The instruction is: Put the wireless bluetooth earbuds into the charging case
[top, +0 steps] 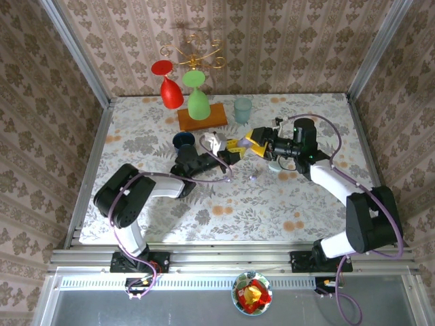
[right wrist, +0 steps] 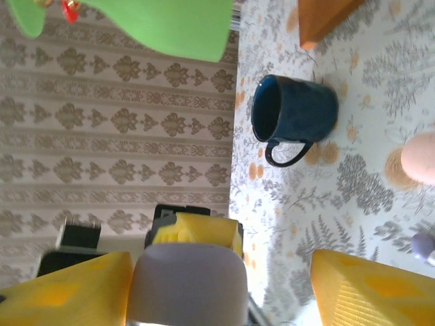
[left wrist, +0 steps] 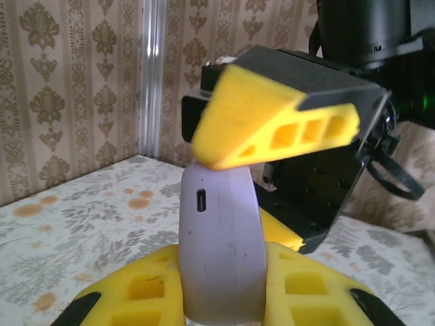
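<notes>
Case [left wrist: 221, 251] between jaws; mug [top: 184, 140] left of it

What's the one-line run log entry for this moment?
left gripper: shut on charging case, USB port showing | right gripper: open, fingers straddling the case's top | blue mug: upright on table

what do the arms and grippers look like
The left arm and right arm both have black joints, white links and purple cables. The left gripper and right gripper are black-bodied, with wedge-shaped yellow fingers pierced by rectangular hollows.
</notes>
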### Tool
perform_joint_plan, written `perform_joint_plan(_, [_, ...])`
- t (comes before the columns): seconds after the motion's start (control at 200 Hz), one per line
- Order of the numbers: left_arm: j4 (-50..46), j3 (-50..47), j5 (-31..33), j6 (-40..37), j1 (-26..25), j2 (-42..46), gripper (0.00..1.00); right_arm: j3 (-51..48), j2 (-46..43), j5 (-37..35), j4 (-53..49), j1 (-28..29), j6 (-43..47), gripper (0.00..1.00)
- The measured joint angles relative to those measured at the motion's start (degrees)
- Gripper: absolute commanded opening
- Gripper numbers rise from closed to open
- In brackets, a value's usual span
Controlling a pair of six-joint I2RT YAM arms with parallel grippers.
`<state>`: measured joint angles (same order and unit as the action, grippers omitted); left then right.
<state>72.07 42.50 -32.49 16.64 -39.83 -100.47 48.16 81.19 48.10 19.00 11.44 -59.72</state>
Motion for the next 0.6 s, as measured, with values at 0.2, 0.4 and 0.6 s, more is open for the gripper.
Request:
perform_joint_plan(0.2, [0.61,-0.17,-6.58,22.64,6.45,0.74,0.06,0.15,-7.80,3.06,-4.20,-1.57,18.45,0.75])
perform_joint_plan(0.4, [0.37,-1.51,-10.88,42.07,7.61,0.85,0.05,0.66,-6.80,8.94,-3.87,-1.70,22.51,0.76])
perform_joint_plan(0.6, [0.39,-1.18,-15.34,52.63,7.23,1.20,0.05,1.55,-3.52,11.45,-3.85,-0.94,22.49,0.73])
